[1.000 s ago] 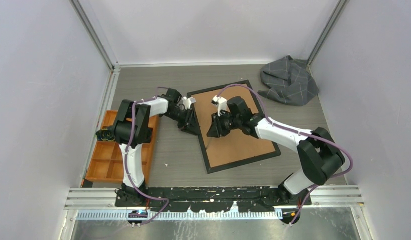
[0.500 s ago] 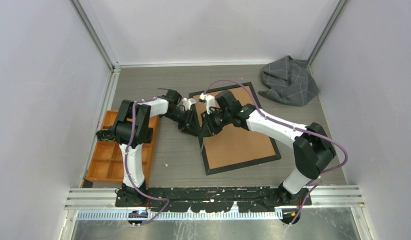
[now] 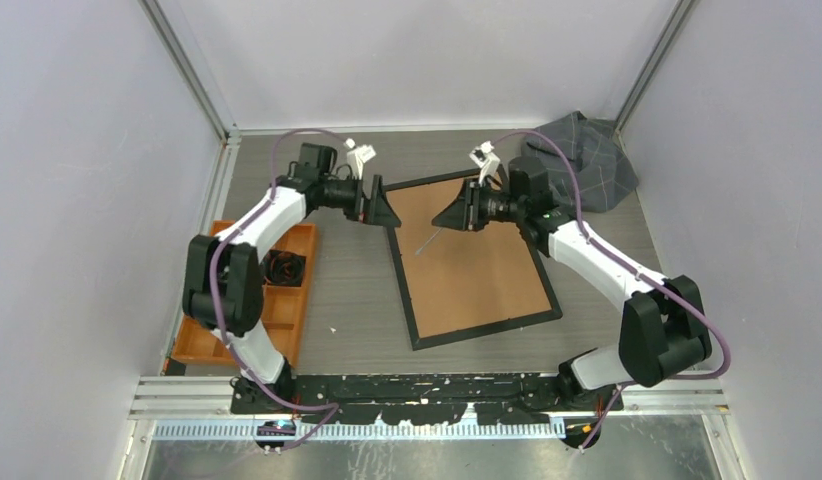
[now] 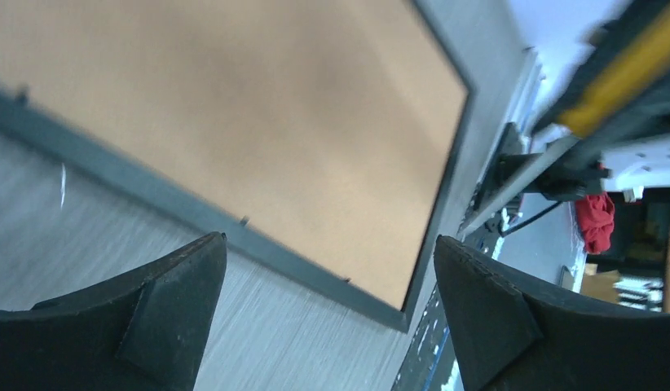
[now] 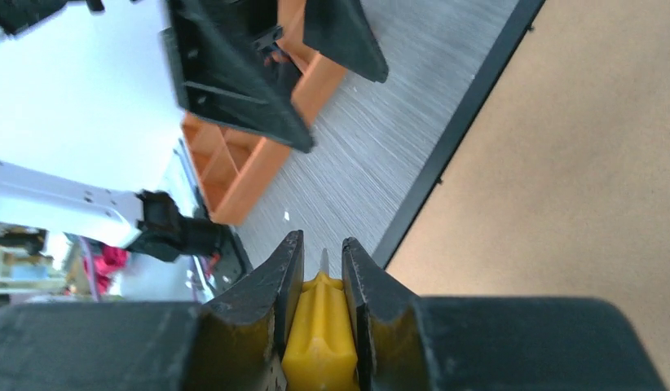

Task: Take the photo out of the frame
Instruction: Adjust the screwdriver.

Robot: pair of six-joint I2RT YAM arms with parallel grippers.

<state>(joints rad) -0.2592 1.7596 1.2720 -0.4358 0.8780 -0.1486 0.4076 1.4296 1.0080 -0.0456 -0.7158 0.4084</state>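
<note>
The frame (image 3: 477, 265) lies face down on the table, brown back up inside its thin black border, also seen in the left wrist view (image 4: 234, 122) and the right wrist view (image 5: 576, 163). The photo is hidden under the backing. My left gripper (image 3: 380, 210) hovers by the frame's far left corner, open and empty (image 4: 330, 244). My right gripper (image 3: 449, 215) hangs over the far part of the board, shut (image 5: 322, 244) on a yellow-handled screwdriver (image 5: 319, 342). The screwdriver's thin shaft (image 3: 427, 243) points down toward the board's left side.
An orange compartment tray (image 3: 242, 310) sits left of the frame, partly under the left arm. A crumpled grey cloth (image 3: 577, 160) lies at the far right corner. Walls close the table on three sides, and the arm bases line the near edge.
The left gripper has opened and swung from the frame's left edge toward its far left corner. The right gripper has pulled back to the far end, still gripping the screwdriver.
</note>
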